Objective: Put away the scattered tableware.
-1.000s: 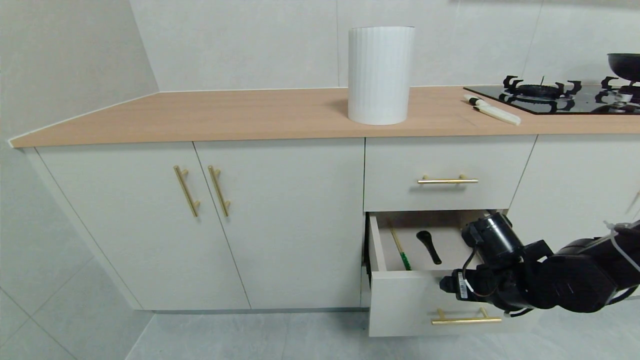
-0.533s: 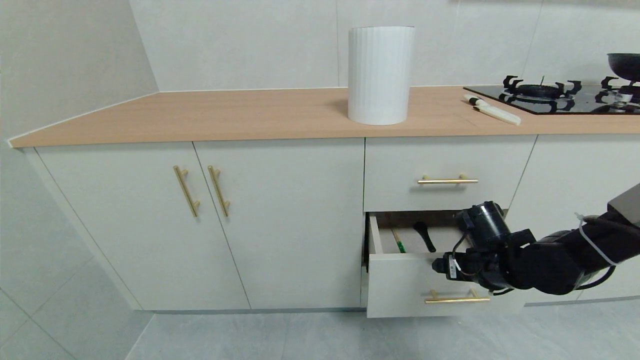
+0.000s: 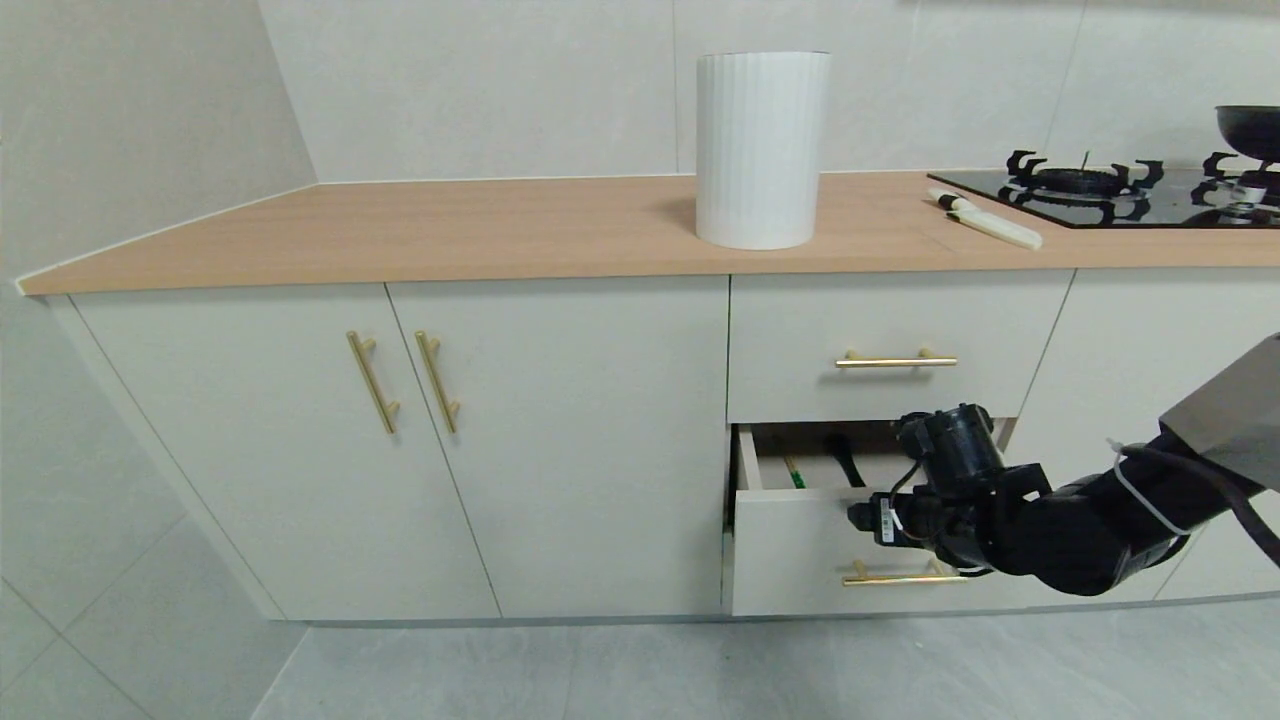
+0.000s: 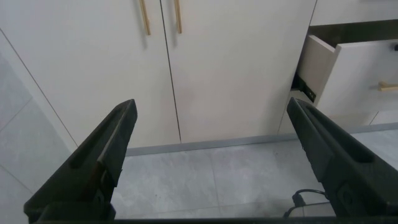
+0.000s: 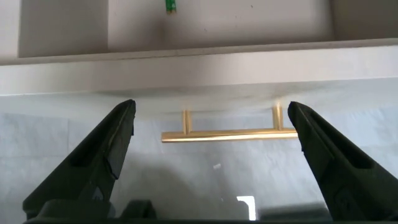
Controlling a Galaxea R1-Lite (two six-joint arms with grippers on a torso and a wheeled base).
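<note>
Lower right of the head view: a drawer [image 3: 800,560] standing partly open beneath a shut one. Inside it, toward the left, chopsticks [image 3: 792,472] with a green end, and just right of them a black spoon [image 3: 843,460], both largely hidden behind the drawer front. Right gripper [image 5: 210,109] spread wide and grasping nothing, facing the drawer front, with the brass handle [image 5: 230,134] just beyond its fingers; cannot tell whether touching the front. Left gripper [image 4: 210,104] likewise spread and empty, low before the cupboard doors [image 4: 236,62]. Upper centre, on the wooden counter [image 3: 450,230], a tall white ribbed container [image 3: 762,150]. To its right a pale knife [image 3: 985,225] lying flat just beside the stove [image 3: 1100,188].
</note>
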